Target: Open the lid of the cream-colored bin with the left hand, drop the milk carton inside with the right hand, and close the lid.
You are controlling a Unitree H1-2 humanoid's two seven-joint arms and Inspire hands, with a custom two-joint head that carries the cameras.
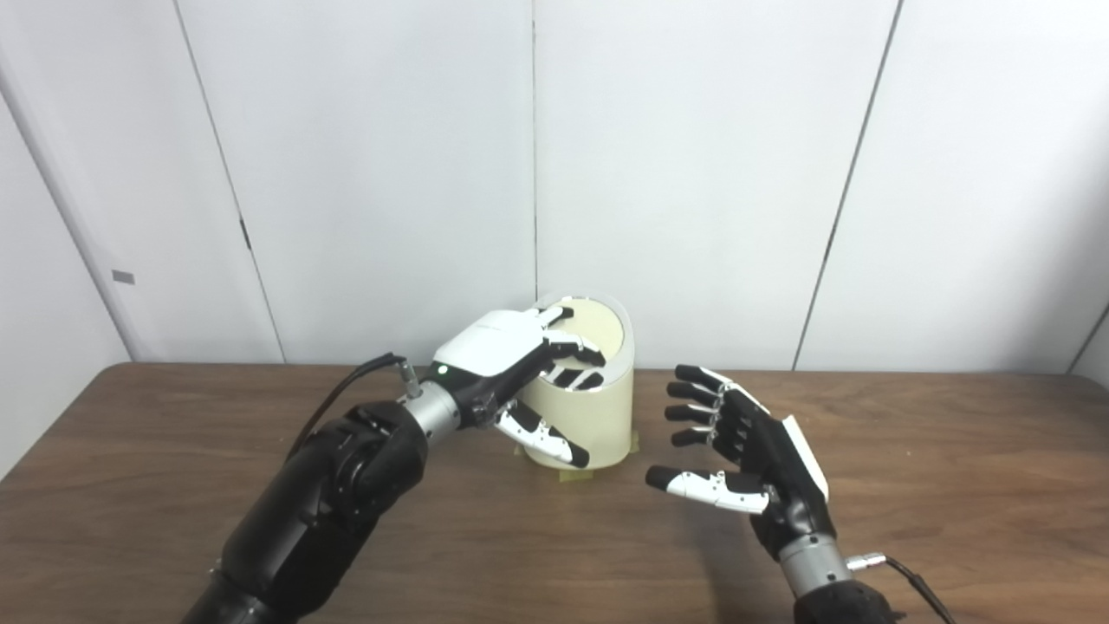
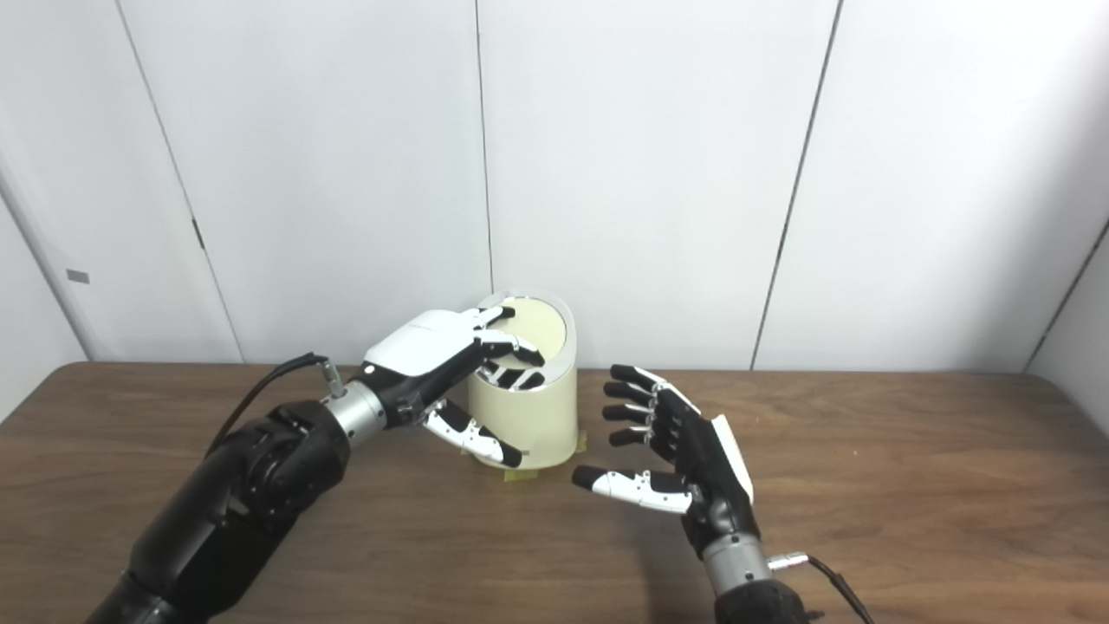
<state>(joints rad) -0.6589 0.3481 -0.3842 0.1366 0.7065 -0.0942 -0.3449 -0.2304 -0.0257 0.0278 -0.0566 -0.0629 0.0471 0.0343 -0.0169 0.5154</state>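
Left hand (image 1: 511, 360) at frame centre, fingers draped over the rim and lid of the cream-coloured cylindrical bin (image 1: 585, 416) on the brown wooden desk (image 1: 953, 485) — lid looks shut. Right hand (image 1: 749, 455) just right of the bin, fingers partly open, holding nothing. No milk carton visible anywhere — probably already dropped in, cannot confirm. Left: close lid
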